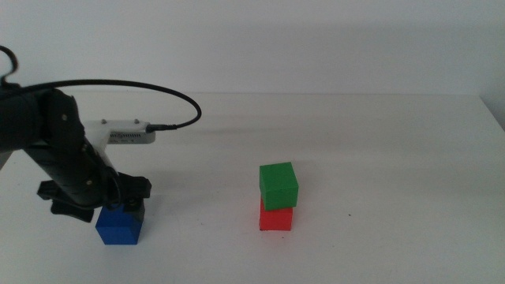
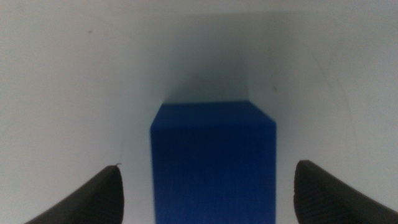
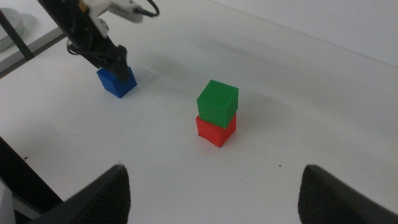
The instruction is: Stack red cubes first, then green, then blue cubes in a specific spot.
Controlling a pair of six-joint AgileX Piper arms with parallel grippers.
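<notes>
The green cube point(image 1: 278, 184) sits on the red cube point(image 1: 276, 217), a little skewed, on the white tabletop at mid-right; the stack also shows in the right wrist view, green point(image 3: 217, 103) on red point(image 3: 216, 129). The blue cube point(image 1: 120, 227) stands alone on the table at the left. My left gripper point(image 1: 125, 207) is low over it. In the left wrist view the left gripper point(image 2: 207, 171) is open, with the blue cube point(image 2: 213, 162) between the jaws and a gap on each side. My right gripper point(image 3: 214, 169) is open and empty, out of the middle view.
The left arm and its black cable point(image 1: 150, 83) fill the table's left side. One small dark speck lies on the white table point(image 1: 394, 158) to the right of the stack. In the right wrist view, the table's edge point(image 3: 18, 155) runs past the blue cube point(image 3: 117, 81).
</notes>
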